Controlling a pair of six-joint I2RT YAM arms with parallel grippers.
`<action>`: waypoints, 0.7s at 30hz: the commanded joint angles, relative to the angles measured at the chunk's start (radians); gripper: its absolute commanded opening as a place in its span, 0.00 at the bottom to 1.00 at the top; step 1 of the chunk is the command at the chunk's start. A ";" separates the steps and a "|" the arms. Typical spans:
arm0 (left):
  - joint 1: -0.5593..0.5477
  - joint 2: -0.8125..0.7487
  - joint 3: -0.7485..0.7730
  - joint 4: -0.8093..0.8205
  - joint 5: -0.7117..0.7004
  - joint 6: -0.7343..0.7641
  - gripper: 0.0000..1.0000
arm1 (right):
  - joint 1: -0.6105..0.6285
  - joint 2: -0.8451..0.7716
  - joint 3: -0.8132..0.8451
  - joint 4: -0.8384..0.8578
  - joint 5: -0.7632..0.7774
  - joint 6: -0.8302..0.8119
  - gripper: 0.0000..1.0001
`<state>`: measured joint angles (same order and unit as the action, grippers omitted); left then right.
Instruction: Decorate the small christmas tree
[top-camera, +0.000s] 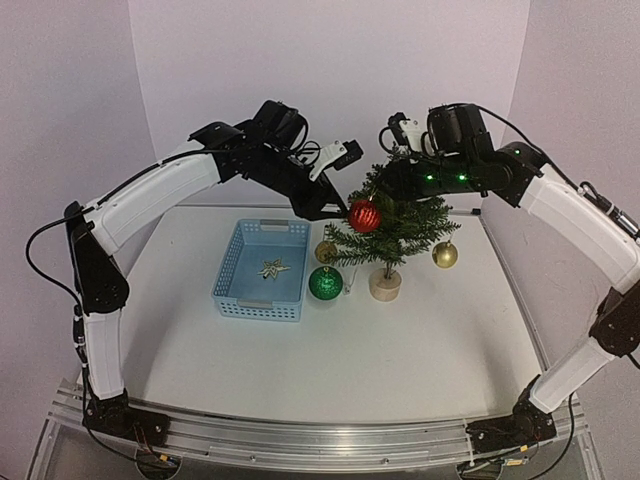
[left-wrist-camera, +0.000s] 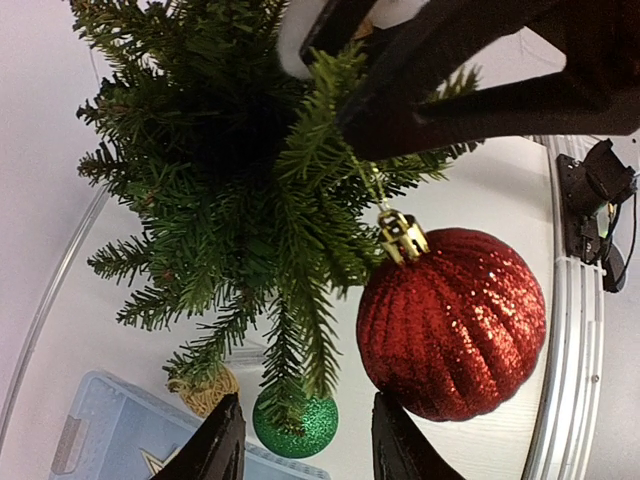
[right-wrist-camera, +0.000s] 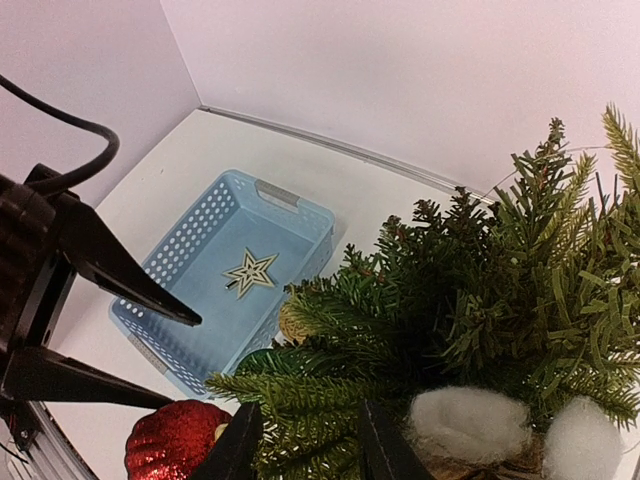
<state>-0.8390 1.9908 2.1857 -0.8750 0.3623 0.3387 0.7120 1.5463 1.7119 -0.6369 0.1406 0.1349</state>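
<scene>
White table (top-camera: 420, 340) carries a basket (top-camera: 228, 285) left of centre, then the left gripper (left-wrist-camera: 308, 440), jaws apart and empty, just left of the bauble (top-camera: 364, 215) hanging on the upright tree (top-camera: 400, 228) toward the back edge, with the right gripper (right-wrist-camera: 305, 440) at its crown, grip impossible to tell.

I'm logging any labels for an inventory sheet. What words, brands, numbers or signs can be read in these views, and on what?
None: no word, number, brand or sign can be read in any view.
The blue basket, the star in it, the red bauble and the small christmas tree show no printed marking.
</scene>
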 joint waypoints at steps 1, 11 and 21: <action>-0.014 -0.062 0.032 -0.017 0.033 -0.007 0.42 | -0.003 -0.014 0.014 0.016 0.019 0.004 0.32; -0.012 -0.066 0.041 -0.013 -0.047 0.027 0.43 | -0.003 -0.026 0.011 0.016 -0.053 0.000 0.36; -0.008 -0.077 0.034 0.002 -0.128 0.055 0.46 | -0.003 -0.026 0.034 0.017 -0.132 -0.002 0.47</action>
<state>-0.8509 1.9832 2.1860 -0.8902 0.2684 0.3738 0.7120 1.5463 1.7119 -0.6372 0.0501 0.1347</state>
